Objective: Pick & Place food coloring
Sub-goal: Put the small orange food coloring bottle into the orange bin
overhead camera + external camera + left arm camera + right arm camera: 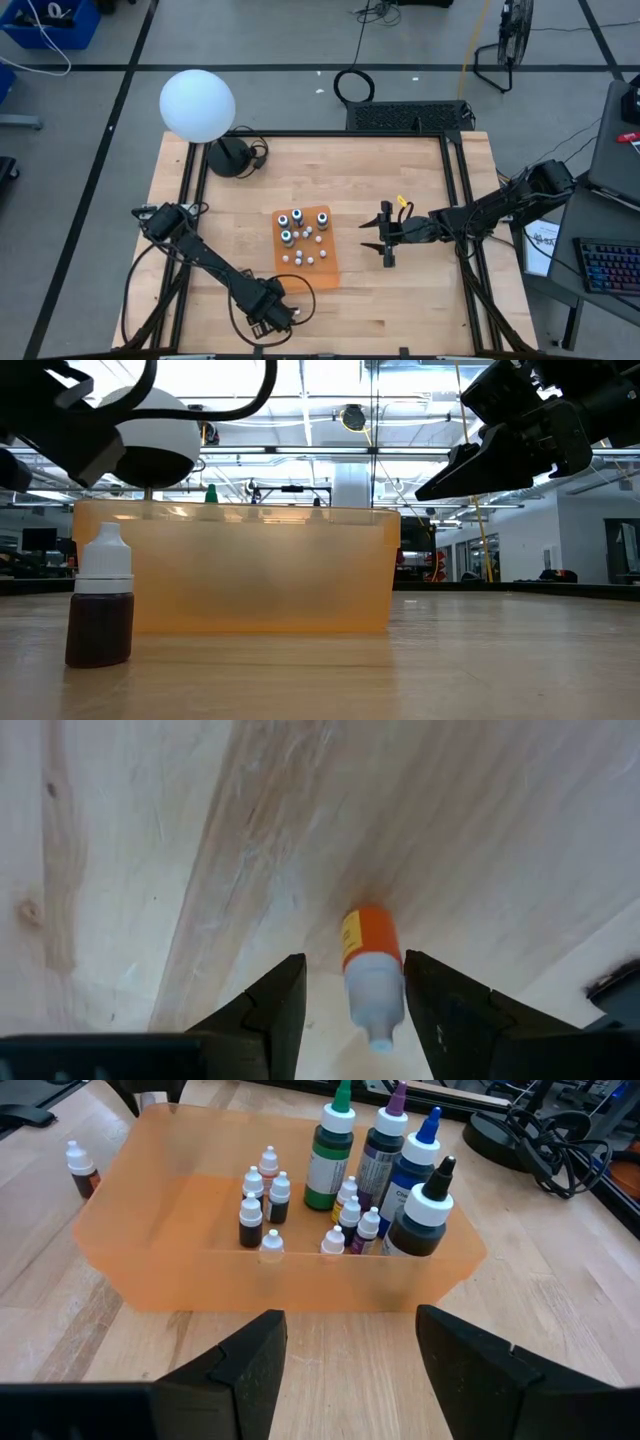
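Left wrist view: my left gripper (350, 1010) fingers sit apart around a light, slippery orange bottle (371, 970); I'd squeeze its middle.

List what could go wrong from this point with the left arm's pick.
1. The small orange-labelled bottle sits off-centre between the open left gripper fingers, close to one finger, so closing could tip it.
2. The orange bin is already crowded with bottles, so placing this one could topple the others.
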